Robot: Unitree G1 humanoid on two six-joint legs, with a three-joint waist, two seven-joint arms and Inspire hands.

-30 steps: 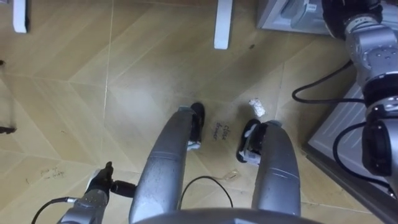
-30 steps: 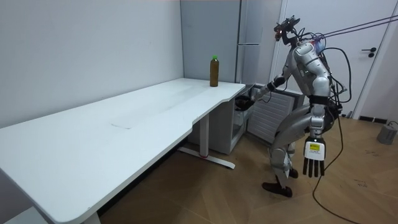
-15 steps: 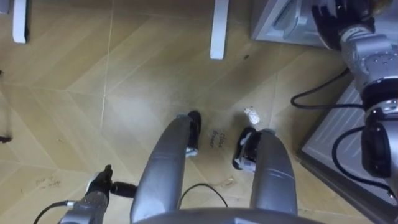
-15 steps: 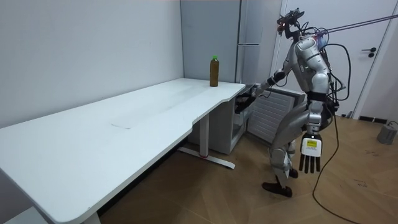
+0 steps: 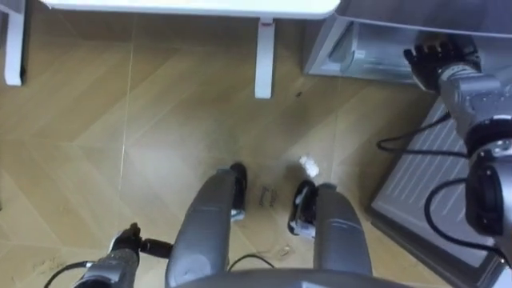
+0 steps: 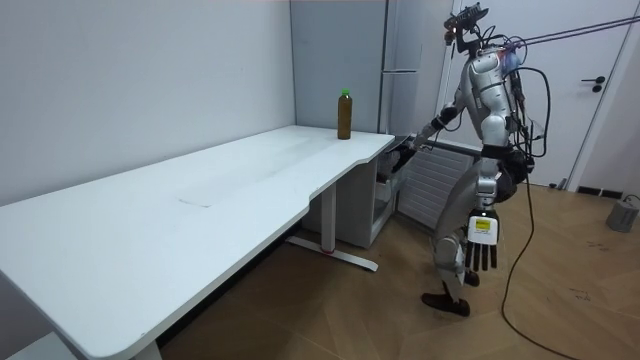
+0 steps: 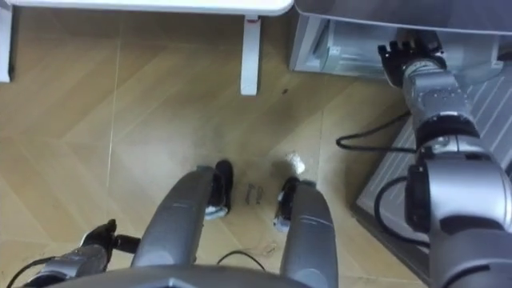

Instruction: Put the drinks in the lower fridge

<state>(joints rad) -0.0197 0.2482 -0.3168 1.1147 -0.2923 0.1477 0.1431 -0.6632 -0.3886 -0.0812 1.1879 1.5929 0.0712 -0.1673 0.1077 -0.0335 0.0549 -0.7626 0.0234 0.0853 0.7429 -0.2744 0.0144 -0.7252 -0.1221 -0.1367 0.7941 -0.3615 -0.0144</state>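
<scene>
A brown drink bottle with a green cap (image 6: 344, 113) stands upright on the far end of the white table (image 6: 200, 190). I stand beside that end, facing the grey fridge (image 6: 405, 60). My right hand (image 5: 432, 60) is stretched out at the open lower fridge compartment (image 5: 360, 48), level with its front edge; its dark fingers are too unclear to read. My left hand (image 6: 480, 240) hangs by my leg with straight fingers and holds nothing. No drink is in either hand.
The lower fridge door (image 5: 424, 192) stands open on my right, its ribbed inner face turned towards me. A white table leg (image 5: 262, 60) stands just ahead. A crumpled white scrap (image 5: 308, 166) lies on the wood floor by my feet. A metal pail (image 6: 625, 213) sits at the room view's right.
I have straightened up, so the eye view has shifted to show the table edge and more of the fridge. My right hand rose to the compartment's front; my left hand swung towards the room view's left.
</scene>
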